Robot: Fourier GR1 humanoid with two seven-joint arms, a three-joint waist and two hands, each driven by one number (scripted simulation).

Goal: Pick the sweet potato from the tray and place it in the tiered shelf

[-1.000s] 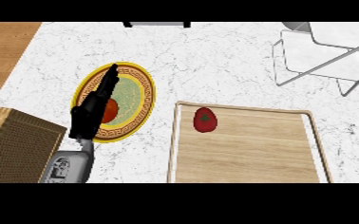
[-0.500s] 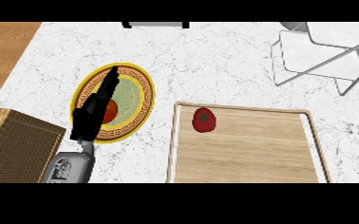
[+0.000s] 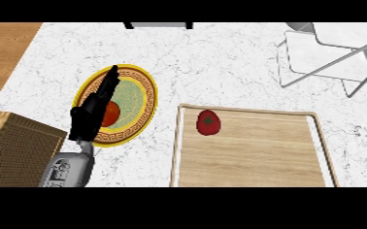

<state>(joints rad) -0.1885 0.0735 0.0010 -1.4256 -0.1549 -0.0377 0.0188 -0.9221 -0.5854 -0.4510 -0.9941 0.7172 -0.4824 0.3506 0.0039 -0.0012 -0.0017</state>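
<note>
On the white marble table [image 3: 215,63], a red sweet potato [image 3: 208,122] lies in the far left corner of the wooden tray [image 3: 251,165], whose near edge is cut off by the view. The left hand [image 3: 91,110], fingers straight and open, hangs over a yellow patterned plate [image 3: 143,97], hiding much of an orange-red thing [image 3: 111,114] on it. A white wire tiered shelf [image 3: 323,56] stands at the far right, partly cut off. A woven brown thing [image 3: 25,148] shows at the lower left. The right hand shows nowhere.
</note>
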